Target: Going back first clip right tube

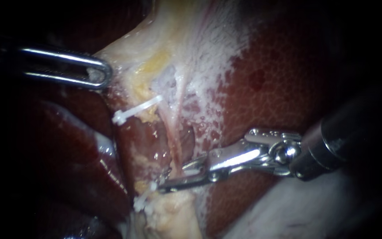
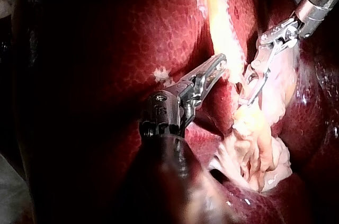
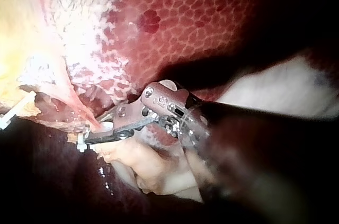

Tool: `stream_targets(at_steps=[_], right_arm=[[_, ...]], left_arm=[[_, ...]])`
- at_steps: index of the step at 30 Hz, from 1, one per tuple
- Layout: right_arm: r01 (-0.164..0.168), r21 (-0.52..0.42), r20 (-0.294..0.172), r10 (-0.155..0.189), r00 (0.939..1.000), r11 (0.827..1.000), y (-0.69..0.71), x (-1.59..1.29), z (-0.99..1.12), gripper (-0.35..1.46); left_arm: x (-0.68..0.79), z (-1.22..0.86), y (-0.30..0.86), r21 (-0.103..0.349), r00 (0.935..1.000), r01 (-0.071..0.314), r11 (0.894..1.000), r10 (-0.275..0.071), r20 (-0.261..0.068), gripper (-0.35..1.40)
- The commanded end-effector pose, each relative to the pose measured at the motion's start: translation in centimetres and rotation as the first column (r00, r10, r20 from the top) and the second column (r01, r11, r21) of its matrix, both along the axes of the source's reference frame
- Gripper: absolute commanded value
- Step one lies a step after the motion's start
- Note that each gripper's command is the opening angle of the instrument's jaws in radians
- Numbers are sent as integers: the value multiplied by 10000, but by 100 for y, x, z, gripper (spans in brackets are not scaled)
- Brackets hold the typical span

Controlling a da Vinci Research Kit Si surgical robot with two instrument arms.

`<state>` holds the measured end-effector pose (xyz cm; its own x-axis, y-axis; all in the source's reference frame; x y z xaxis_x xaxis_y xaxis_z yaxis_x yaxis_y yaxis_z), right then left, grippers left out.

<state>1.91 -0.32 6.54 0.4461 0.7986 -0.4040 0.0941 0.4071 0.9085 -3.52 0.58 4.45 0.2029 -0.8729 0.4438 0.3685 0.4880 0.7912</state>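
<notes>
Right instrument (image 1: 172,178) jaws gaped astride right tube (image 1: 175,144); crooked retreat could have snagged it, dislodging clip (image 1: 192,168).

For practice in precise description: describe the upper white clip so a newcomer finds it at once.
Find the pale tissue band crossing the red liver. On its left edge, below the left instrument, lies the upper white clip. Unlike the lower clip, it has no instrument tip beside it.
</notes>
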Motion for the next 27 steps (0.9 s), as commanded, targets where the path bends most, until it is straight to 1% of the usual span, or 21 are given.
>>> stream_targets(at_steps=[1, 17, 18, 19, 20, 23, 25, 27], right_arm=[[5, -2, -7, -5, 10000, 10000, 0, 0, 0, -35], [15, 45, 38, -15, 10000, 10000, 0, -1, 0, -35], [35, -62, -9, -35, 10000, 10000, 0, -1, 0, -35], [41, -161, -80, -43, 10000, 9999, 0, -1, 0, -32], [79, -376, -171, -86, 9998, 9993, 0, -1, 0, -17], [151, -979, -406, -192, 9990, 9951, 0, -1, 0, 9], [178, -1364, -546, -255, 9982, 9905, 0, -1, 0, 18], [175, -1755, -671, -296, 9973, 9843, 0, -1, 0, 17]], left_arm=[[0, 0, 0, -5, 10000, -1, 10000, 1, -3, -35], [-1, 1, 0, -10, 10000, 2, 10000, -2, -7, -35], [-1, 1, 0, -10, 10000, 2, 10000, -2, -7, -35], [-1, 1, 0, -11, 10000, 2, 10000, -2, -7, -35], [-1, 1, 0, -11, 10000, 2, 10000, -2, -7, -35], [0, 1, -1, -13, 10000, 1, 10000, -1, -7, -35], [0, 1, -1, -14, 10000, 1, 10000, -1, -7, -35], [0, 1, -1, -14, 10000, 1, 10000, -1, -7, -35]])
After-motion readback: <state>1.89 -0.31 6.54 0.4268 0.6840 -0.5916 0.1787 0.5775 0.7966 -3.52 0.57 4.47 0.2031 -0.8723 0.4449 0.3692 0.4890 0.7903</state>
